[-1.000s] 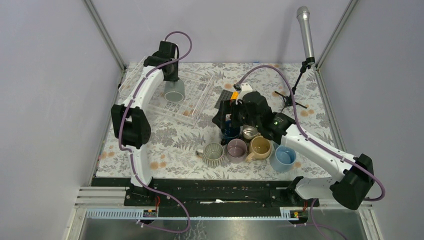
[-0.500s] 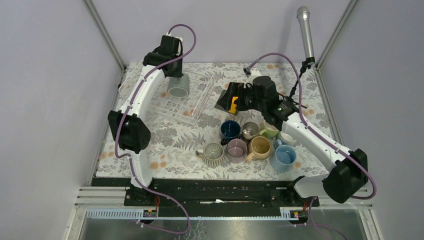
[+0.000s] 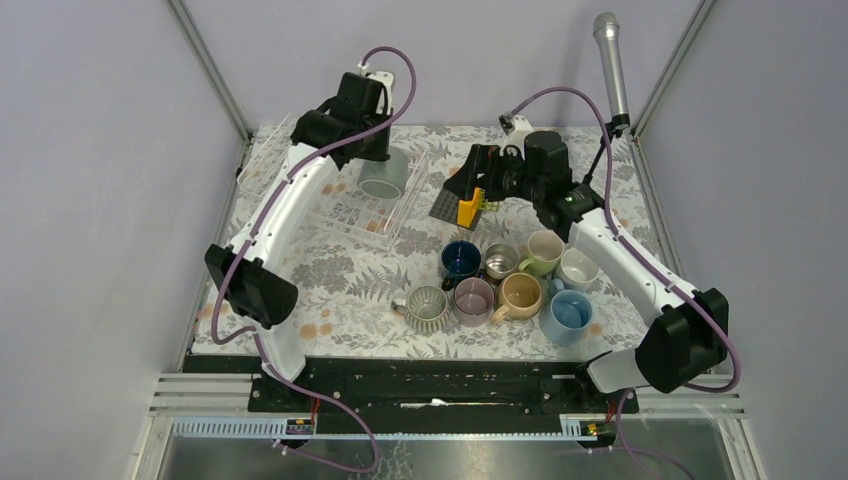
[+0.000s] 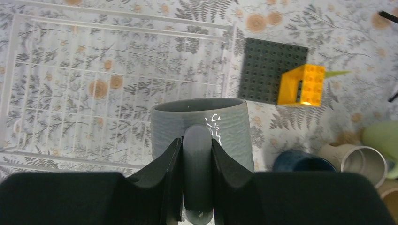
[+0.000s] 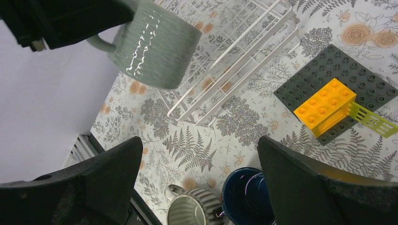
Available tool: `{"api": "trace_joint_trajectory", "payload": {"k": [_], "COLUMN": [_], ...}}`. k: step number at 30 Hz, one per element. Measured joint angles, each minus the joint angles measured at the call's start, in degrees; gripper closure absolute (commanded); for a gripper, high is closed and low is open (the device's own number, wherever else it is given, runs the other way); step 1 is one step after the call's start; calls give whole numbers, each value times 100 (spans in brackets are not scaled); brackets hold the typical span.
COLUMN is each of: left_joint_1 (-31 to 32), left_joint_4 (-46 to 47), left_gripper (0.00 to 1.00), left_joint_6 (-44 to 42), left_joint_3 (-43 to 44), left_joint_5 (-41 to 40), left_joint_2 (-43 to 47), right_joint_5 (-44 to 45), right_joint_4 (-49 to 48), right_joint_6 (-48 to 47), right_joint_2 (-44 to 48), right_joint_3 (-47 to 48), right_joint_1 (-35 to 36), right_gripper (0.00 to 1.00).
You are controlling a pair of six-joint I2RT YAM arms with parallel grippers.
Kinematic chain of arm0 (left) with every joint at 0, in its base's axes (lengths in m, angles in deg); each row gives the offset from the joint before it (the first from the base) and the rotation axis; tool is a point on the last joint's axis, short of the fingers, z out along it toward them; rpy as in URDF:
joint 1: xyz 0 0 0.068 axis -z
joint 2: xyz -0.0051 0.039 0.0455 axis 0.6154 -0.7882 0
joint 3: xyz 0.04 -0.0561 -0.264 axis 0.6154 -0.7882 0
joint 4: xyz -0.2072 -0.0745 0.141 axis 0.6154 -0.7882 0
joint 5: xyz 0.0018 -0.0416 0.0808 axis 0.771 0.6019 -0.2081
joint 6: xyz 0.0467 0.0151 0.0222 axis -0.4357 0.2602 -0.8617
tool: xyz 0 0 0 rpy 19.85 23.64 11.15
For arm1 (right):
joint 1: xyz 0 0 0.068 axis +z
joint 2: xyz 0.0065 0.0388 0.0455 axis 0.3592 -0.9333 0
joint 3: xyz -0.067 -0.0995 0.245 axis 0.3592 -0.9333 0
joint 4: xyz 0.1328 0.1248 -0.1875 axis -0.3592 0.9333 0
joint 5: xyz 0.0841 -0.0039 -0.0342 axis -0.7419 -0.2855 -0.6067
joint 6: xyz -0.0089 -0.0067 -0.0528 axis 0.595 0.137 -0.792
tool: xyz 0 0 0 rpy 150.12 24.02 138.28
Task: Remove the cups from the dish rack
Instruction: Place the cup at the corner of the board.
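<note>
My left gripper (image 3: 372, 150) is shut on the handle of a grey mug (image 3: 384, 174) and holds it in the air over the right end of the dish rack (image 3: 330, 215). In the left wrist view the fingers (image 4: 172, 164) clamp the handle of the grey mug (image 4: 199, 124). The wire rack (image 4: 94, 93) below holds no mugs. My right gripper (image 3: 478, 172) is open and empty, high above the dark studded plate (image 3: 447, 203). Several mugs stand grouped on the table: navy (image 3: 461, 259), steel (image 3: 500, 261), pale green (image 3: 545, 250), white (image 3: 579, 268), ribbed grey-white (image 3: 427, 307), mauve (image 3: 474, 300), tan (image 3: 521, 296), light blue (image 3: 568, 314).
A yellow block (image 5: 325, 109) and a green piece (image 5: 373, 119) sit on the studded plate (image 5: 338, 75). A microphone on a small stand (image 3: 609, 70) rises at the back right. Grey walls enclose the table on three sides.
My left gripper has lifted the grey mug and carried it right, from the rack's middle to its right end. My right arm has risen and drawn back from the mug group.
</note>
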Motion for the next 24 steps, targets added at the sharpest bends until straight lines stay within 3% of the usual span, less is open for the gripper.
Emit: {"api": "trace_joint_trajectory", "payload": {"k": [17, 24], "left_joint_1": [1613, 1762], "left_joint_4": [-601, -636], "left_gripper": [100, 100], "left_joint_6": [35, -118], "left_joint_3": [22, -332], "left_joint_5": [372, 935], "left_joint_2": [378, 942], "right_joint_5": [-1823, -2830], "right_joint_4": [-597, -942], "right_joint_6": [-468, -498], "right_joint_2": [494, 796], "right_joint_3": [-501, -881], "right_joint_1": [-612, -728], "right_gripper": [0, 0]}}
